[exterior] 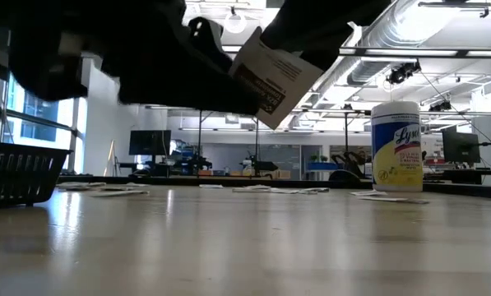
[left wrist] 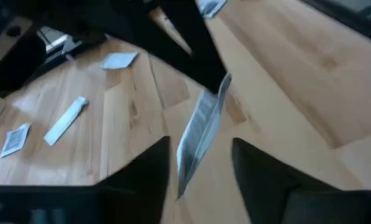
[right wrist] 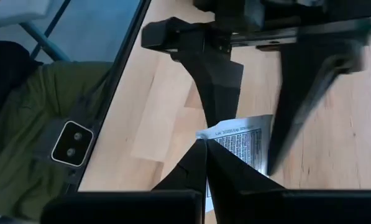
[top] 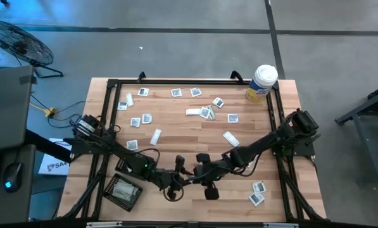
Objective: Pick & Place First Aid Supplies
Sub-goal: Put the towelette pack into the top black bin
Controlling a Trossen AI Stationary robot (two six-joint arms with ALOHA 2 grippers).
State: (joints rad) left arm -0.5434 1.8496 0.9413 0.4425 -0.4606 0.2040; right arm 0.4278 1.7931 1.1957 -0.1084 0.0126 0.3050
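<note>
Wooden table [top: 176, 130] carries scattered packets [top: 146, 118], canister [top: 261, 83], mesh tray [top: 124, 191].

high: straight down over the whole worktop [top: 176, 126], far off
low: at worktop height, level, facing the room; arms fill its top
left wrist: close, past its own tool [left wrist: 201, 168] at a packet [left wrist: 201, 134]
right wrist: close, same packet [right wrist: 241, 140], tool tips [right wrist: 205, 152] meeting on it
shared: both wrists and low catch that packet

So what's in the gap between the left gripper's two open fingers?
A packet, hanging edge-on between the left gripper's spread fingers, touching neither. The left wrist view shows that. The right gripper pinches its corner, seen in the right wrist view.
</note>
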